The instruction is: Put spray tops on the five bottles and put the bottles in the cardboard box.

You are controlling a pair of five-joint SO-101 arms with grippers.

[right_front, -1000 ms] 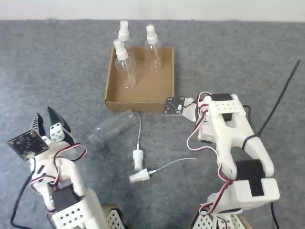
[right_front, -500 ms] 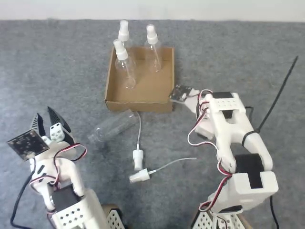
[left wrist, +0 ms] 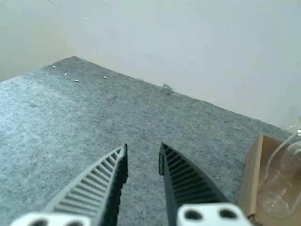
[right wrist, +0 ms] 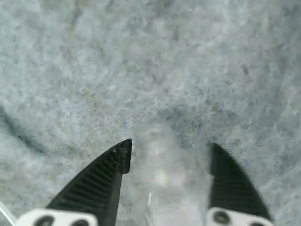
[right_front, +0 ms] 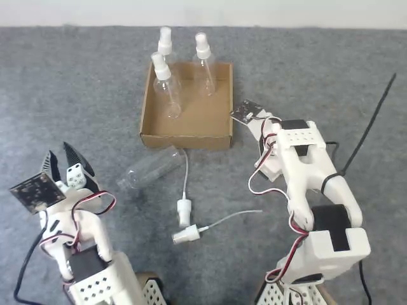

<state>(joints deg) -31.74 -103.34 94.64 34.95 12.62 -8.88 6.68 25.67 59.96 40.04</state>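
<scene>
I count 3 capped bottles (right_front: 168,89) (right_front: 203,67) (right_front: 165,43), 1 uncapped bottle (right_front: 152,166) lying flat, 2 loose spray tops (right_front: 184,211) (right_front: 186,236) w/ tubes, 1 cardboard box (right_front: 184,140), my 2 tools (left wrist: 143,148) (right wrist: 170,145), plus 1 blurry clear thing (right wrist: 160,181) I can't ID.

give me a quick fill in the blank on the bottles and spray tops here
1. The loose spray tops lying on the carpet number ___.
2. The bare bottle in front of the cardboard box lies on its ___.
3. The capped bottles standing at the cardboard box number ___.

Missing words: two; side; three
</scene>
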